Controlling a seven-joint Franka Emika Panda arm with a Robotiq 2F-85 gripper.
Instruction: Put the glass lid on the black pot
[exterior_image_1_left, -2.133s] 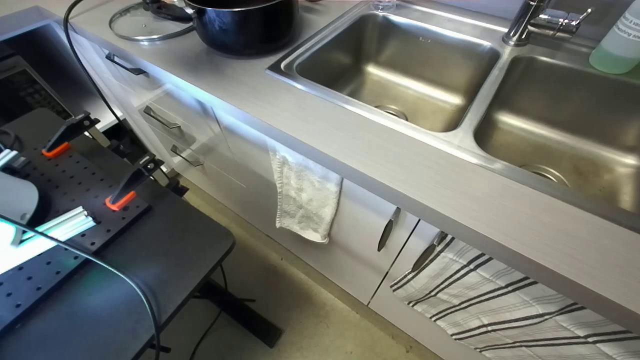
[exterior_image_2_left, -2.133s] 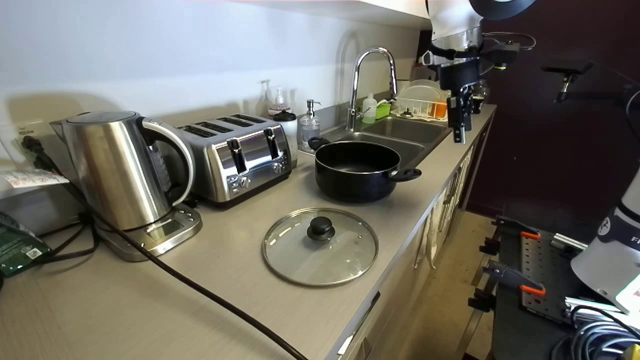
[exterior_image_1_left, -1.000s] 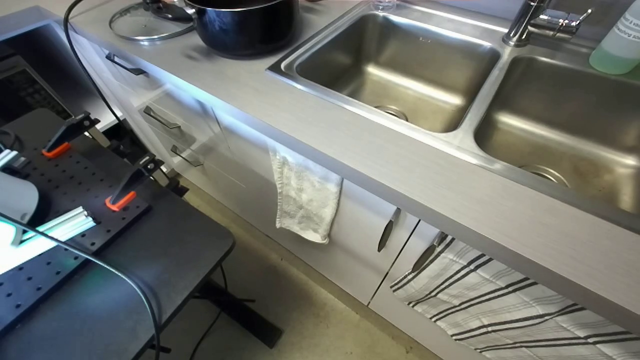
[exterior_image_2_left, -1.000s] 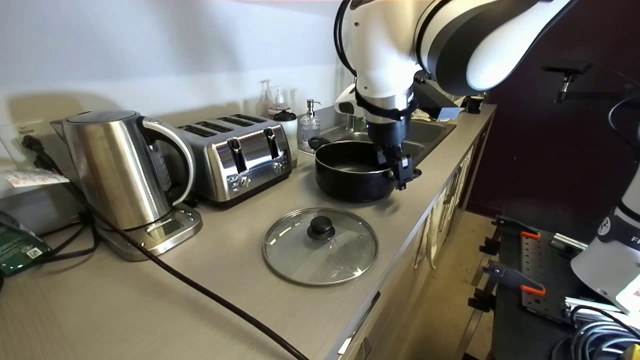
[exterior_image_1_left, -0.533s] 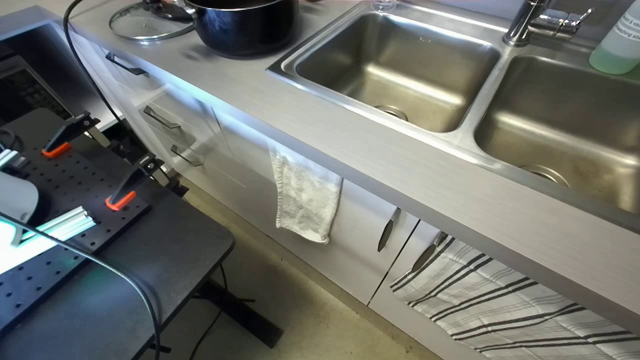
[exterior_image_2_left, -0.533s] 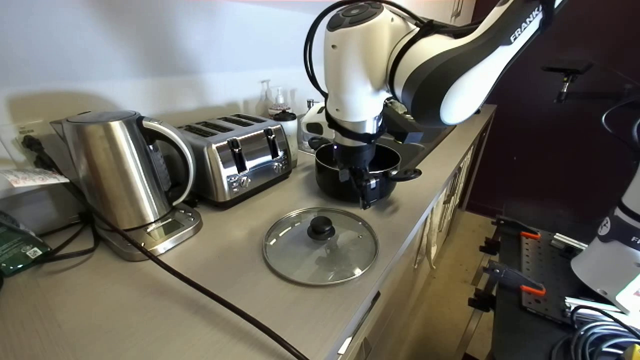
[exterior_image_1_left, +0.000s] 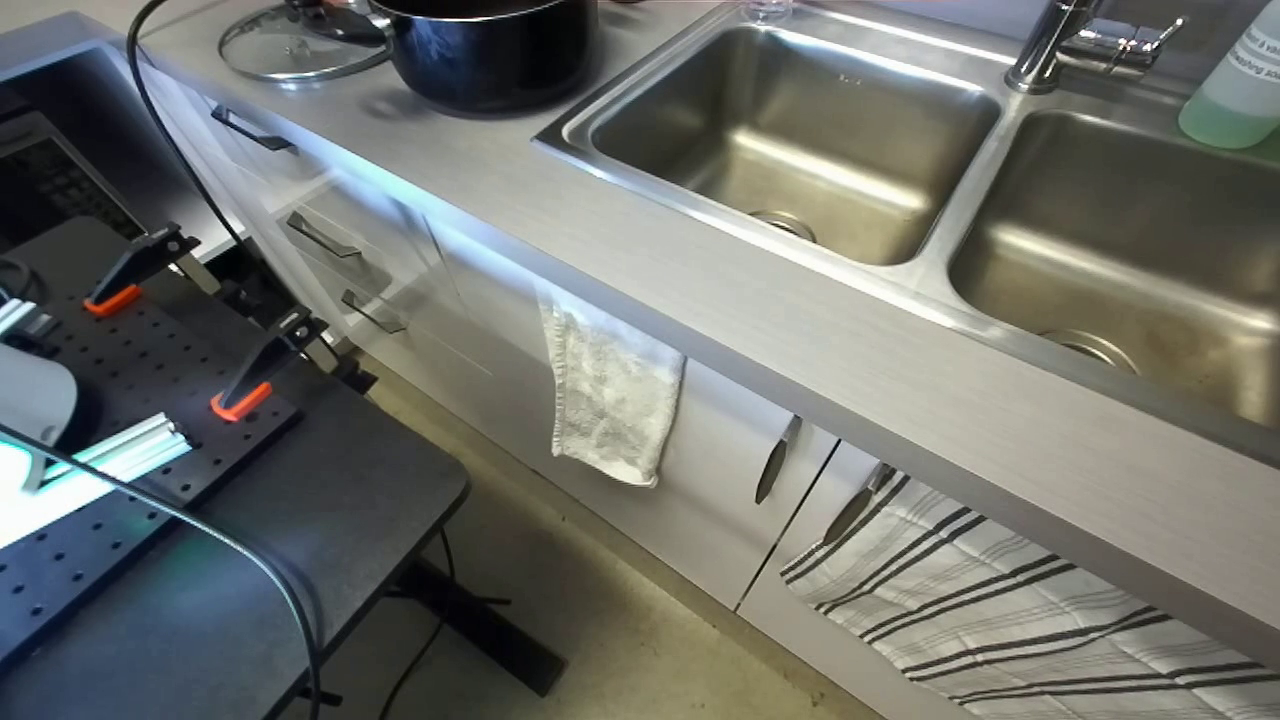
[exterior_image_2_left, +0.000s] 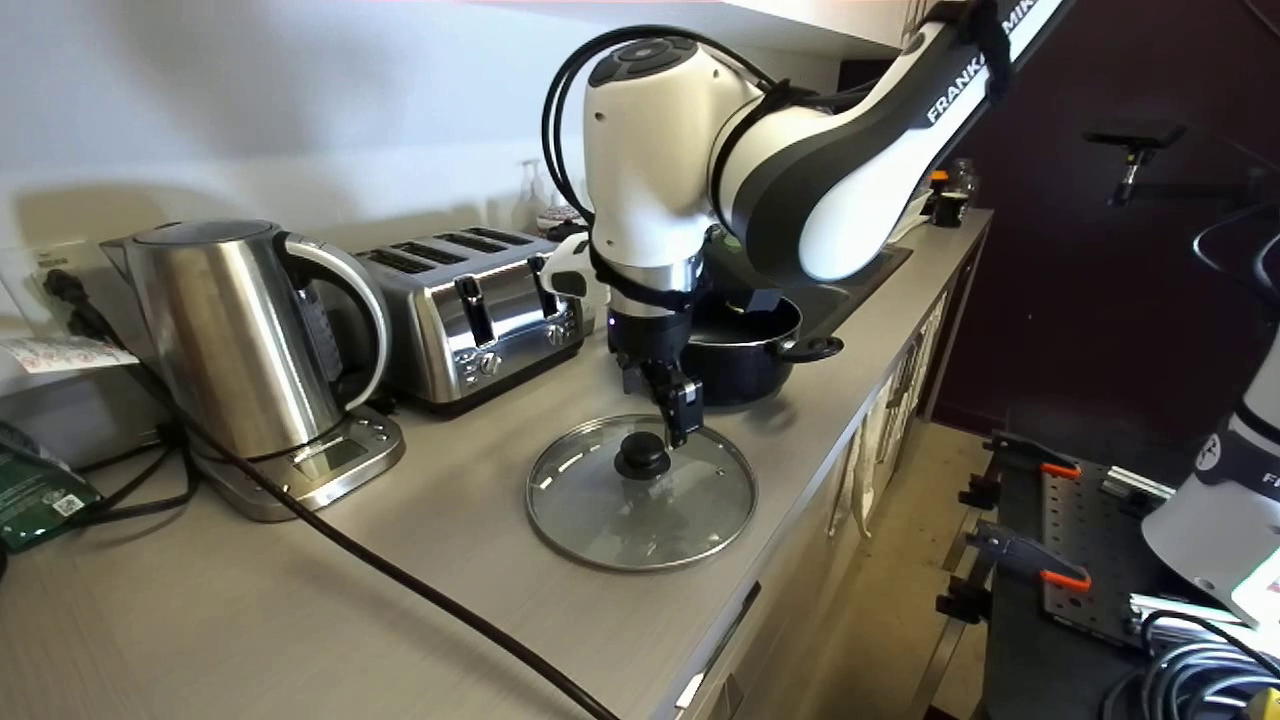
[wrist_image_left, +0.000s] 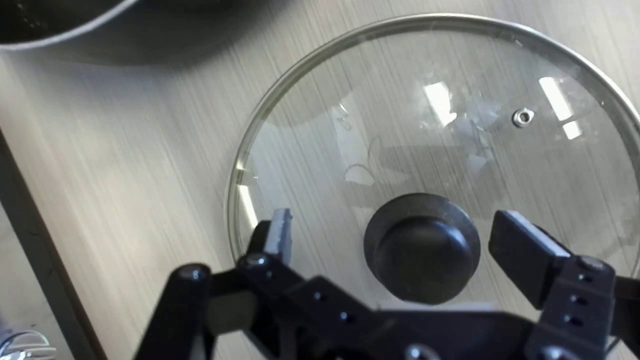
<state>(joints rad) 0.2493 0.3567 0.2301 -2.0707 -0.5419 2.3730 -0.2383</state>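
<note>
I have the surface (exterior_image_2_left: 450, 520) in both exterior views. Beside the sink (exterior_image_1_left: 965, 200), the black pot (exterior_image_2_left: 740, 372) stands upright between the wall edge and drawer-side edge. The glass lid (exterior_image_2_left: 645, 520) lies flat near the drawer-side edge, just apart from the pot. My gripper (wrist_image_left: 395, 240) is above the lid; its jaws stand apart, the black knob (wrist_image_left: 424, 260) showing between them in the wrist view.

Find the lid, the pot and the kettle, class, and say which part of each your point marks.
Lid (wrist_image_left: 433, 162): wrist view, on its clear glass.
Pot (exterior_image_1_left: 492, 62): in an exterior view, on its outer wall.
Kettle (exterior_image_2_left: 228, 340): in an exterior view, on its steel body.
</note>
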